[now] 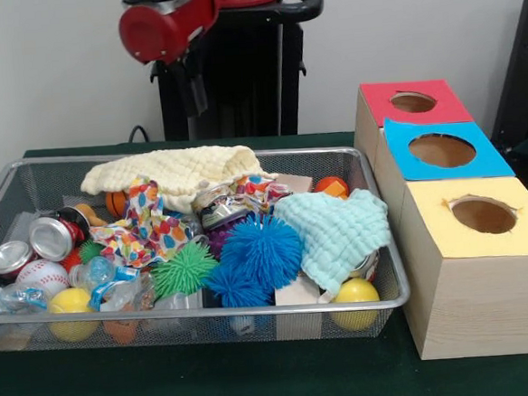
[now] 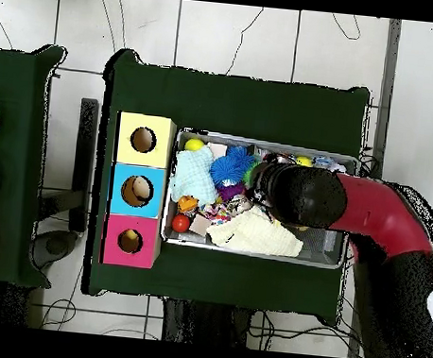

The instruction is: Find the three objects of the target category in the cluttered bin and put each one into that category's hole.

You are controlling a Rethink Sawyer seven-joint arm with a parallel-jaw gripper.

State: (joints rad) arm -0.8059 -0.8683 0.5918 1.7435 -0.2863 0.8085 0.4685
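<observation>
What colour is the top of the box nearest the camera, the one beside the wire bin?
Yellow top on a pale wooden box, clearest in the front view.

You are looking at a robotics lab set up for a sorting trial. A dark green cloth-covered table (image 1: 259, 380) carries a silver wire-mesh bin (image 1: 27, 183) heaped with toys, cans and cloths. At its 3 o'clock in the front view stands a row of pale wooden boxes (image 1: 469, 283) topped red, blue and yellow, each with a round hole. Overhead, loose cables (image 2: 243, 37) trail across a pale tiled floor (image 2: 224, 40), probably vinyl.
</observation>
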